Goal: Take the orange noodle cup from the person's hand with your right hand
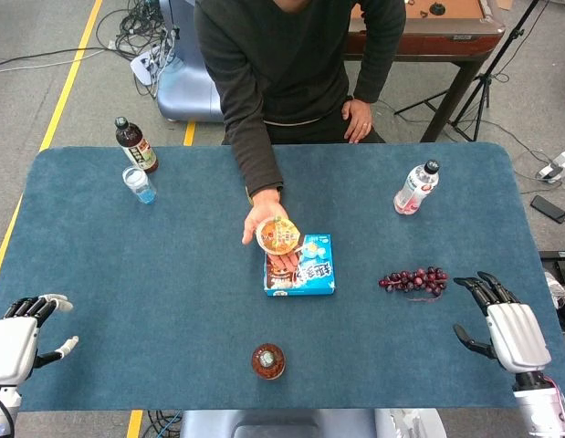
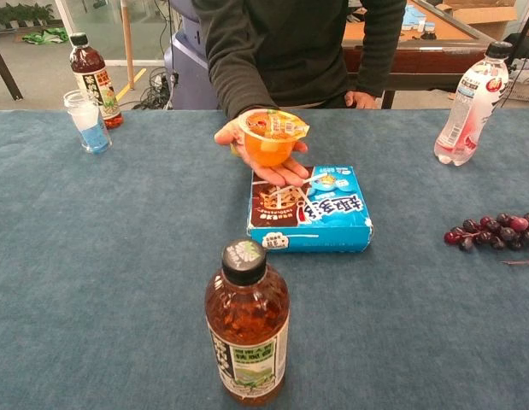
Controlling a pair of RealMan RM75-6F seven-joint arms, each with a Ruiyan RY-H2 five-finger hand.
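The orange noodle cup (image 1: pixel 278 234) (image 2: pixel 270 137) rests upright on the person's open palm (image 1: pixel 261 217) (image 2: pixel 273 171), held out above the far edge of a blue box. My right hand (image 1: pixel 506 327) lies at the table's near right edge, fingers spread, holding nothing, well to the right of the cup. My left hand (image 1: pixel 22 330) sits at the near left edge, fingers apart and empty. Neither hand appears in the chest view.
A blue box (image 1: pixel 300 265) (image 2: pixel 310 209) lies under the cup. Dark grapes (image 1: pixel 413 279) (image 2: pixel 495 230) lie between the box and my right hand. A tea bottle (image 1: pixel 268 361) (image 2: pixel 247 325) stands at the near centre. A white bottle (image 1: pixel 416 187), dark bottle (image 1: pixel 135 145) and plastic cup (image 1: pixel 140 184) stand farther back.
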